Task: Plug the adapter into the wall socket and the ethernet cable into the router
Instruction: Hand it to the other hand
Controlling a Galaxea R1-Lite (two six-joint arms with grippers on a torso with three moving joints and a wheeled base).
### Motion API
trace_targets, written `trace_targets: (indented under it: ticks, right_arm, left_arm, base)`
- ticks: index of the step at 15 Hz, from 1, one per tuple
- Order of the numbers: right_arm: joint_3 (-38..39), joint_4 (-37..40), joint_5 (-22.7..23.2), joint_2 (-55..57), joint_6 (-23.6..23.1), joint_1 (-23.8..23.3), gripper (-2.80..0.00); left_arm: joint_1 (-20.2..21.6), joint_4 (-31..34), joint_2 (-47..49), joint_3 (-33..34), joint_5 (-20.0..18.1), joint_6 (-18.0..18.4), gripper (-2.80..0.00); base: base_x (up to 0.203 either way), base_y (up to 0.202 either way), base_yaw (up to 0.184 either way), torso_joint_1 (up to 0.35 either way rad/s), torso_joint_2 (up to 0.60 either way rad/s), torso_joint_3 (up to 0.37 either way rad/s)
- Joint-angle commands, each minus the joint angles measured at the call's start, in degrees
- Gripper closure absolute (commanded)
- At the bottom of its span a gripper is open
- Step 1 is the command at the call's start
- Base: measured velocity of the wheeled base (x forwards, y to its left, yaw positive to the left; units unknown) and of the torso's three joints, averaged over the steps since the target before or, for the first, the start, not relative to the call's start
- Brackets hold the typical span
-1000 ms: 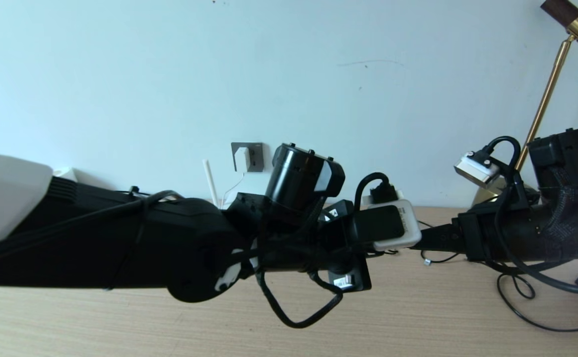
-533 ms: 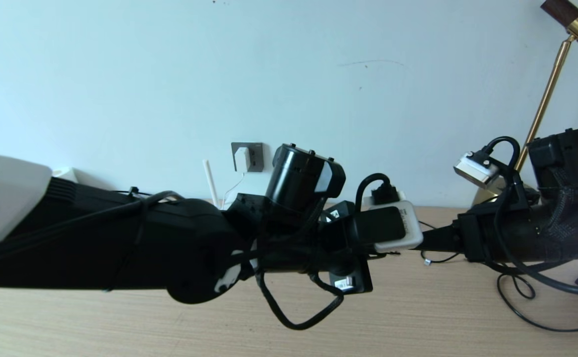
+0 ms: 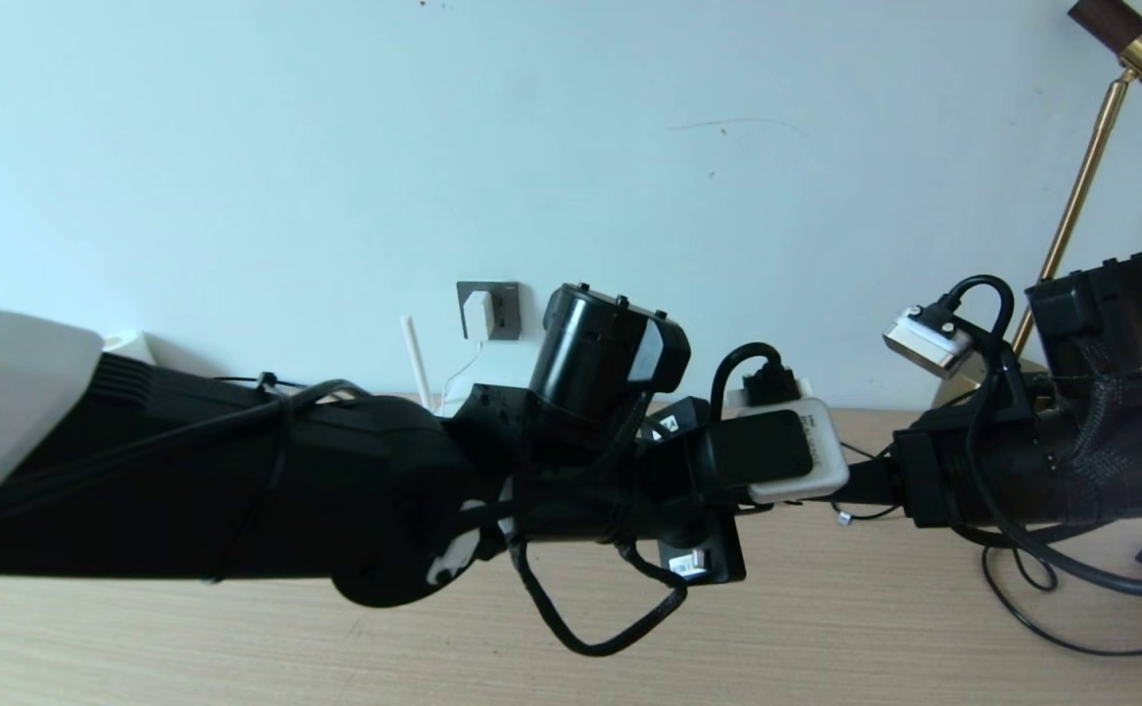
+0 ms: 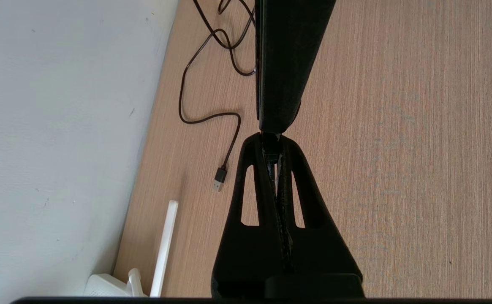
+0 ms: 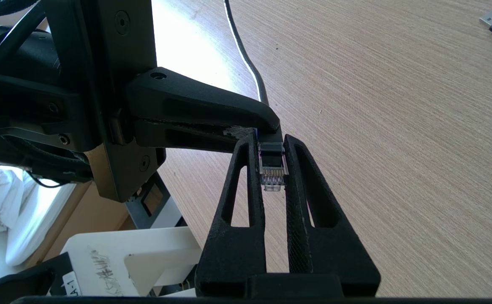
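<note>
Meeting over the middle of the table, left arm slid a bit right and right arm a bit left since before, right gripper pinching the ethernet cable plug, left gripper fingers pressed together on it, adapter sitting in the far wall socket.

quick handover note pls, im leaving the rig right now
Left gripper: shut on the ethernet cable just behind its clear plug, above the table.
Right gripper: shut on the plug itself, tip to tip with the left.
Done: adapter sits in the wall socket.
Left: carry the plug to the router by the wall and push it into a port.
</note>
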Motion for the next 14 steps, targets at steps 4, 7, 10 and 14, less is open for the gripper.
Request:
trace_targets:
  ticks: [4,7,10,14]
  right_arm:
    - [0.5,0.1,0.3,0.0,-0.1,0.1,0.0]
    - [0.8,0.0,0.3,0.0,-0.1,0.2,0.0]
    - [0.9,0.1,0.3,0.0,-0.1,0.1,0.0]
    - [1.2,0.1,0.2,-0.2,-0.1,0.1,0.0]
  left_arm:
    - [0.0,-0.4,0.2,0.2,-0.1,0.2,0.0]
    - [0.0,-1.9,0.2,0.1,-0.1,0.1,0.0]
    - [0.0,-1.6,0.0,0.4,-0.1,0.0,-2.8]
    - [-0.5,-1.9,0.0,0.9,-0.5,-0.4,-2.8]
  base:
    - [0.0,0.0,0.0,0.0,0.0,0.0]
    - [0.0,0.0,0.0,0.0,0.0,0.0]
    - [0.0,0.0,0.0,0.0,0.0,0.0]
    - [0.0,0.0,0.0,0.0,0.0,0.0]
